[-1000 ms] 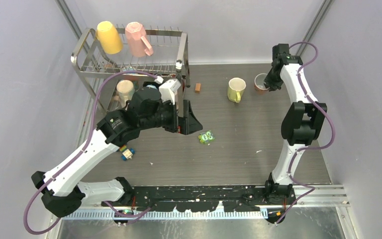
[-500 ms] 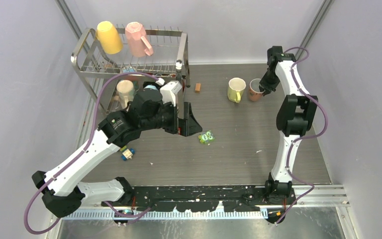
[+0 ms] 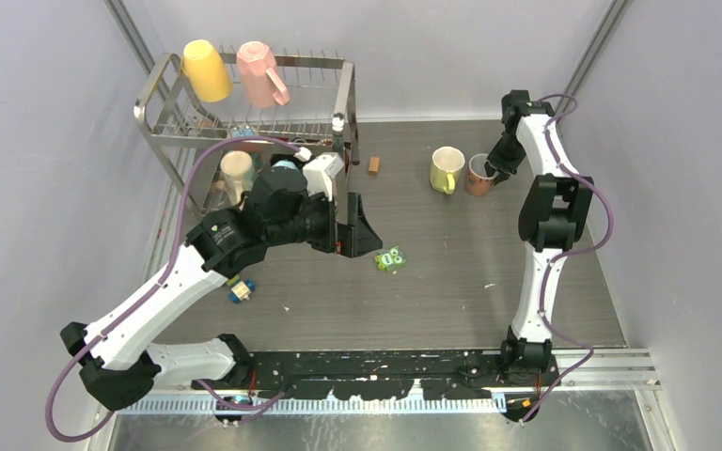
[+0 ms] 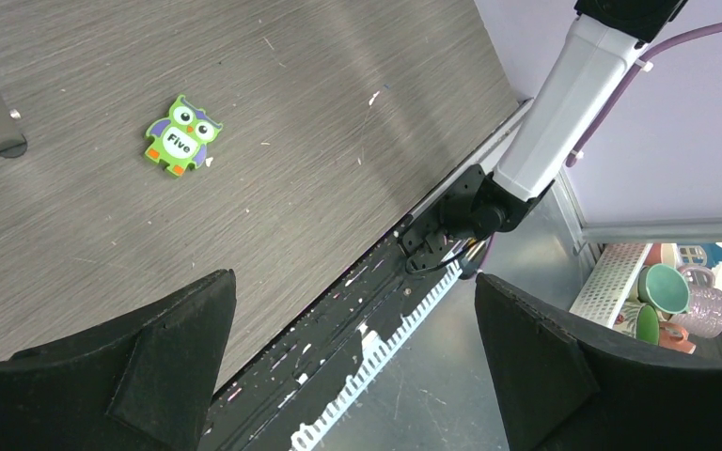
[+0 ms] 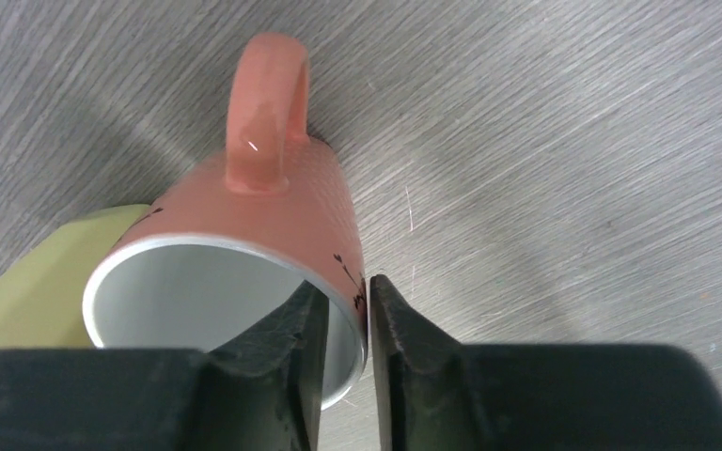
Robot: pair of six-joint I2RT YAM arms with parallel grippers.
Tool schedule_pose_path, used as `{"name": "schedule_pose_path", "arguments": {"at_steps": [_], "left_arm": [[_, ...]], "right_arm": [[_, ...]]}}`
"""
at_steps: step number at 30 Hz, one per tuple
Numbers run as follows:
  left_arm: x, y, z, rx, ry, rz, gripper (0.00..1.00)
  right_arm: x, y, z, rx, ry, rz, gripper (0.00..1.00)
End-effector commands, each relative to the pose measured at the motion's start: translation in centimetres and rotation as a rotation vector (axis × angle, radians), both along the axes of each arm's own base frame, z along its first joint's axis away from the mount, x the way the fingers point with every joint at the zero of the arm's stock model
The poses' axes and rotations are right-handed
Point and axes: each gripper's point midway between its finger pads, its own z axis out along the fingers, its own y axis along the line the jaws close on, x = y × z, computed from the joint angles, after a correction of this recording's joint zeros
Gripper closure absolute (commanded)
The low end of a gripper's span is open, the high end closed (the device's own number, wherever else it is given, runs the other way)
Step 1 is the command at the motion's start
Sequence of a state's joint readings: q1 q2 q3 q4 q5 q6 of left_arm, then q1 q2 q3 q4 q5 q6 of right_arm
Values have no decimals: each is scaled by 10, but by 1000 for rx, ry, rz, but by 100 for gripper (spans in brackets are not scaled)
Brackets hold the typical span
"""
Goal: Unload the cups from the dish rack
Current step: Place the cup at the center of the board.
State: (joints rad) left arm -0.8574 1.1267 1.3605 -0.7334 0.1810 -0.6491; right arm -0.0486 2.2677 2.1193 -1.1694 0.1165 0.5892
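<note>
Salmon mug [image 5: 244,225] stands upright on the tabletop [image 3: 451,272], far right, long axis vertical, mouth up, just beside the lime mug [image 3: 447,169].

Wrist view: the handle is on the side away from the right claw [image 5: 346,310]. One finger is inside the rim and one outside, nearly together; cannot tell if it pinches.

Top view only: yellow mug [image 3: 207,70] and pink mug [image 3: 261,75] on the dish rack [image 3: 348,94], far left.

Left claw [image 4: 353,291] is spread wide and empty.

Green owl tile [image 3: 391,257], brown block [image 3: 373,165], blue toy [image 3: 240,289].
</note>
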Motion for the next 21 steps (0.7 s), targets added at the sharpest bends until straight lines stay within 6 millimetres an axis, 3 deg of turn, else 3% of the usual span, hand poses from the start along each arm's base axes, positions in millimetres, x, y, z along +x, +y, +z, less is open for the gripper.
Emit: {"name": "schedule_pose_path", "arguments": {"at_steps": [1, 6, 15, 18, 21], "left_arm": [[1, -5, 7, -27, -25, -19, 0], [1, -6, 7, -27, -26, -16, 0], [5, -2, 31, -41, -77, -3, 0], [6, -1, 42, -47, -100, -3, 0], [10, 1, 53, -45, -128, 9, 0]], "right_arm": [[11, 2, 33, 11, -89, -8, 67], [12, 5, 45, 23, -118, 2, 55], [-1, -2, 99, -22, -250, -6, 32], [-9, -3, 119, -28, -305, -13, 2], [-21, 0, 139, -24, -363, -16, 0]]}}
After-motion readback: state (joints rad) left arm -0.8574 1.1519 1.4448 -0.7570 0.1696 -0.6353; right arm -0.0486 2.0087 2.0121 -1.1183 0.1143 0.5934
